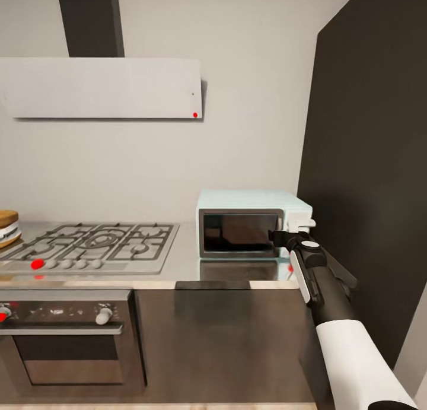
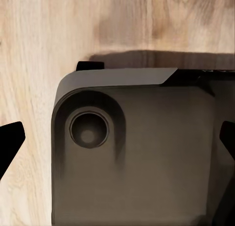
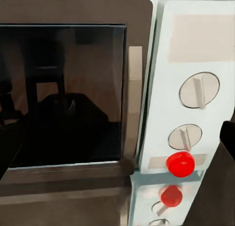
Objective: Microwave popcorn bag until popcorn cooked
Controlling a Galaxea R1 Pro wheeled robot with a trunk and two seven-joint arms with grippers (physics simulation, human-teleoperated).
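The pale-blue microwave (image 1: 249,220) stands on the steel countertop (image 1: 184,264) at its right end, with the dark glass door (image 3: 63,93) shut. Its side panel carries two knobs (image 3: 198,90) and a round red light (image 3: 180,163). My right gripper (image 1: 283,238) is open and hovers just in front of that panel; in the right wrist view its dark fingers (image 3: 227,138) frame the microwave's front. A dark shape shows behind the glass, and I cannot tell what it is. The popcorn bag is out of view. My left gripper (image 2: 122,138) is open, pointing down at the robot's base.
A gas hob (image 1: 95,244) with grey grates lies left of the microwave, over a steel built-in oven (image 1: 65,339). A flat range hood (image 1: 101,86) hangs above. A tall dark cabinet (image 1: 367,161) walls in the right side. A wooden object (image 1: 7,226) sits at the far left.
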